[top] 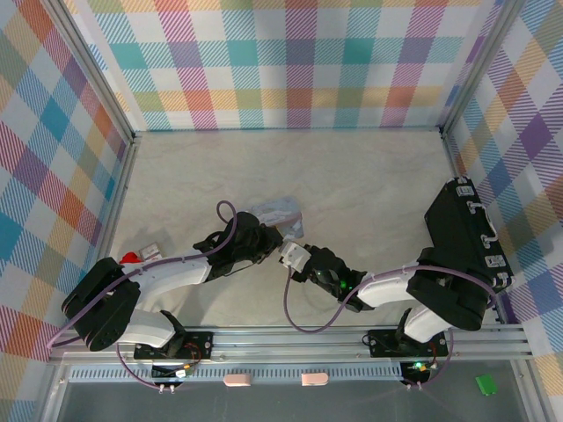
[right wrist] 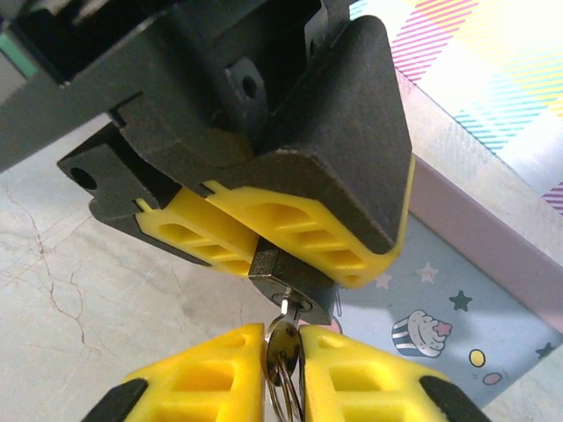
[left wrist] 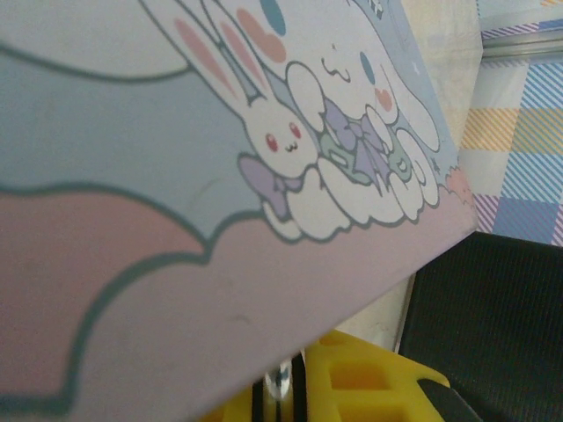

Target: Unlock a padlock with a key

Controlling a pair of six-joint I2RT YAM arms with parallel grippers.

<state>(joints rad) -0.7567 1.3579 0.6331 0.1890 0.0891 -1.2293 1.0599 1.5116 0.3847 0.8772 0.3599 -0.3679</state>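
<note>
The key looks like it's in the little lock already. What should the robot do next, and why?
Probably twist the right jaws gently to turn the key. Its tip sits in the keyhole of the padlock, and the left jaws clamp the padlock body steady from above, so a turn seems to be all that is left.

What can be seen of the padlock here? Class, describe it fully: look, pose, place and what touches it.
The padlock is a small dark, blackish metal block with a slight sheen. In the right wrist view it is pinched between the yellow fingers of the left gripper, keyhole end pointing toward the camera. The key sits in its keyhole, held by the right gripper. The fingers hide its shackle. The pale-blue tin lies behind it; contact between them cannot be judged.
</note>
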